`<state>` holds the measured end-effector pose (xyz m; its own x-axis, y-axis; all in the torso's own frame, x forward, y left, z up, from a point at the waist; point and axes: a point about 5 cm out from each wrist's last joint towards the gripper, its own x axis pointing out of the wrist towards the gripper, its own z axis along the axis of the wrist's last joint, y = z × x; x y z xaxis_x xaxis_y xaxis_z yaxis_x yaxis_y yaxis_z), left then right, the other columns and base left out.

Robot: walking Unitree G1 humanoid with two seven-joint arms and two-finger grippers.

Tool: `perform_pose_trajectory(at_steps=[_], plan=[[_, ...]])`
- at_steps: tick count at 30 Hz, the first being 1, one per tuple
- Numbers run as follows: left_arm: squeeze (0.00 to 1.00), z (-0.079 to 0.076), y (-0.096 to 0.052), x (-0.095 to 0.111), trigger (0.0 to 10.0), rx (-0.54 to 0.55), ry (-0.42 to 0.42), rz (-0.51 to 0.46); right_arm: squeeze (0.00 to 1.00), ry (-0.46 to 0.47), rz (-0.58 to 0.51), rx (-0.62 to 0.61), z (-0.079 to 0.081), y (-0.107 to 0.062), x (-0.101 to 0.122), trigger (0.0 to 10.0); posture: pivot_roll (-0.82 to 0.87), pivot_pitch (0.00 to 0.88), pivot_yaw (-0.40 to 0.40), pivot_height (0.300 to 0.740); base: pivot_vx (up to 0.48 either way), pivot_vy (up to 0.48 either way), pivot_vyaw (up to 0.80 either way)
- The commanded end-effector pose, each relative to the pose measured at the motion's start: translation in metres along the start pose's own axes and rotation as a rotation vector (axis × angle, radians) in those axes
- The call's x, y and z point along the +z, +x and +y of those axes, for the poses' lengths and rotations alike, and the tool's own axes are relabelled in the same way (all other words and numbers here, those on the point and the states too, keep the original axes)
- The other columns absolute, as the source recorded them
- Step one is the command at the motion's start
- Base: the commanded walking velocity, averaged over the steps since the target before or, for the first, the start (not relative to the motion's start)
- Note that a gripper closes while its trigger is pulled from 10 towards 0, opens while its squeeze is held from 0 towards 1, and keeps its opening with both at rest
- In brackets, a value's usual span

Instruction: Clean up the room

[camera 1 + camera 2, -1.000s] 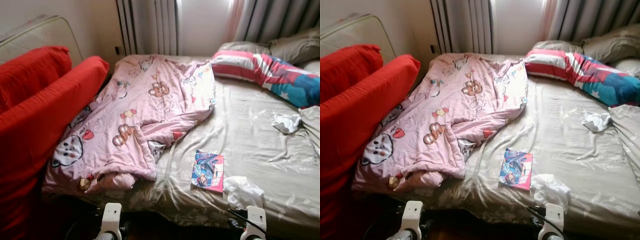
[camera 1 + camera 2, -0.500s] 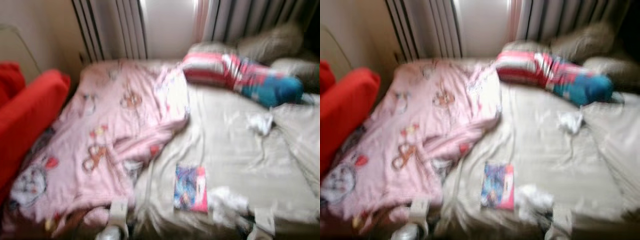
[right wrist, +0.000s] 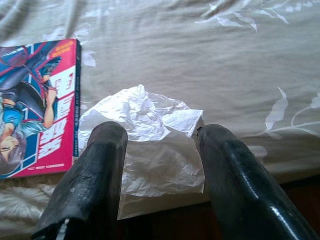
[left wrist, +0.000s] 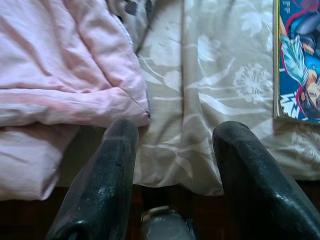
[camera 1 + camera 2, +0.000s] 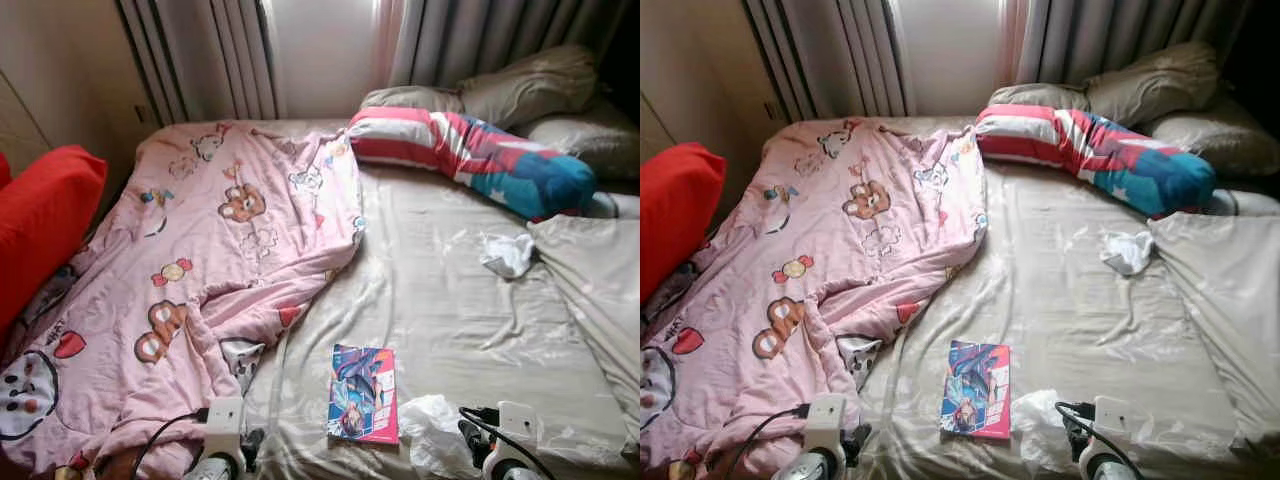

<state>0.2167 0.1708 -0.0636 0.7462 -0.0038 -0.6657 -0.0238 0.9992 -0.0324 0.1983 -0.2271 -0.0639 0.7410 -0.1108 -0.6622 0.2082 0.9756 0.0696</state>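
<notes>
Pink quilt (image 5: 200,270) printed with cartoon bears and candies, beige sheet (image 5: 450,300) with a pale floral pattern, red, white and blue striped pillow (image 5: 470,155), blue and pink book (image 5: 363,408), white tissue (image 5: 508,253), red cushion (image 5: 40,215), grey curtains (image 5: 480,40).

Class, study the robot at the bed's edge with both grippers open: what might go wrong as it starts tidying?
1. The right gripper points at the crumpled white plastic overhanging the bed edge; a nudge may knock it to the floor.
2. The comic book lies right beside the plastic, so a wide grasp may catch it.
3. The left gripper is near the pink blanket and may snag its edge.
</notes>
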Motion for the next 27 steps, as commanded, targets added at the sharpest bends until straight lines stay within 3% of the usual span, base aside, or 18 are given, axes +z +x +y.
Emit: perform_pose_trajectory(at_steps=[1,6,21,27], plan=[[0.0,0.0017,-0.0012,-0.0017,10.0,0.001,-0.018,-0.009,0.0,-0.011,-0.007,0.008,0.0017,-0.0009,-0.002,10.0,-0.11,0.028,0.023,0.74,0.0,0.0,0.0],[0.0,0.0017,-0.0016,-0.0002,10.0,-0.003,-0.038,-0.036,0.0,-0.024,-0.019,0.002,0.0014,-0.0013,-0.0016,10.0,-0.11,0.023,0.024,0.74,0.0,0.0,0.0],[0.0,0.0016,-0.002,0.0007,10.0,-0.018,-0.039,-0.05,0.0,-0.02,-0.01,-0.006,0.0015,-0.0017,-0.0036,10.0,-0.11,0.011,0.029,0.656,0.0,0.0,0.0],[0.0,0.002,-0.0024,0.0006,10.0,-0.027,-0.025,-0.056,0.0,-0.031,-0.015,-0.007,0.0019,-0.0021,-0.0042,10.0,-0.11,0.017,0.034,0.656,0.0,0.0,0.0]])
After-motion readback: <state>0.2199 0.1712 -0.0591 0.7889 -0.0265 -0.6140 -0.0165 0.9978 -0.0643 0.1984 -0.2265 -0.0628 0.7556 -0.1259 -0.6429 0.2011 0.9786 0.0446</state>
